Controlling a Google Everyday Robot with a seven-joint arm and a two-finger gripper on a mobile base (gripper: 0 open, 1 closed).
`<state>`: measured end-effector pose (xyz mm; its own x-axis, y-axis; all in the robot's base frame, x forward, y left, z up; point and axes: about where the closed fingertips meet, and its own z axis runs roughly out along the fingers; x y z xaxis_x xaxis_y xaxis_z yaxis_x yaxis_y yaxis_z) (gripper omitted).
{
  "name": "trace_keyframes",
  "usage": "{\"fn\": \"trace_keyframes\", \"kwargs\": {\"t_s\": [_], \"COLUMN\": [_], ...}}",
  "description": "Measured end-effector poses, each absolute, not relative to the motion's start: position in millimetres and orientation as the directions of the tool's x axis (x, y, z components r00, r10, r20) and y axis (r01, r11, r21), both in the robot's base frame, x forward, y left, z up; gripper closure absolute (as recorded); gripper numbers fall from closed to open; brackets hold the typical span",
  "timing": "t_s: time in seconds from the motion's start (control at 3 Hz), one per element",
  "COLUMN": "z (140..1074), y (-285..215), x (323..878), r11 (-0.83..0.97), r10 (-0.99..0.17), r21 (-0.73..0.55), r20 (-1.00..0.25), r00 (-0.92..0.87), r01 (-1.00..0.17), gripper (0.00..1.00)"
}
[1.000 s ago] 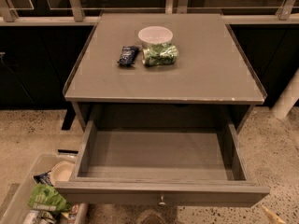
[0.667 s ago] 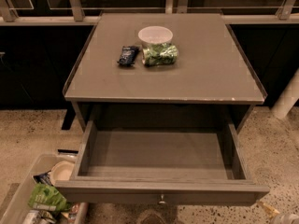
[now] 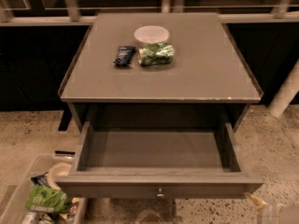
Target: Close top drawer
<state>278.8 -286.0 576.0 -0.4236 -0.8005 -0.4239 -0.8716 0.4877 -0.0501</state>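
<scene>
The top drawer [image 3: 154, 148] of the grey-brown table stands pulled far out. It looks empty inside. Its flat front [image 3: 117, 189] faces me, with a small round metal knob [image 3: 160, 192] at the middle. My gripper [image 3: 274, 213] shows only as a pale shape in the bottom right corner. It sits just right of and below the drawer front's right end and touches it. A yellowish bit [image 3: 257, 201] lies next to it.
On the table top [image 3: 210, 73] stand a white bowl [image 3: 151, 33], a dark blue snack packet [image 3: 124, 55] and a green bag [image 3: 156, 53]. A clear bin [image 3: 18, 195] with packets sits on the floor at the lower left. A white pole [image 3: 286, 93] leans at the right.
The pale shape of my gripper has come further into view at the bottom right corner. The drawer has moved in slightly.
</scene>
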Motion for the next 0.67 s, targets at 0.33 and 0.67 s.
{"fn": "trace_keyframes", "kwargs": {"t_s": [0.33, 0.67], "z": [576.0, 572.8], "y": [-286.3, -259.4], "x": [278.6, 301.0], "r11": [0.488, 0.369], "r10": [-0.801, -0.828], "r21": [-0.05, -0.021], "r20": [-0.424, -0.461], "r00": [-0.423, -0.319], "r01": [-0.872, -0.929], "gripper": [0.0, 0.0]}}
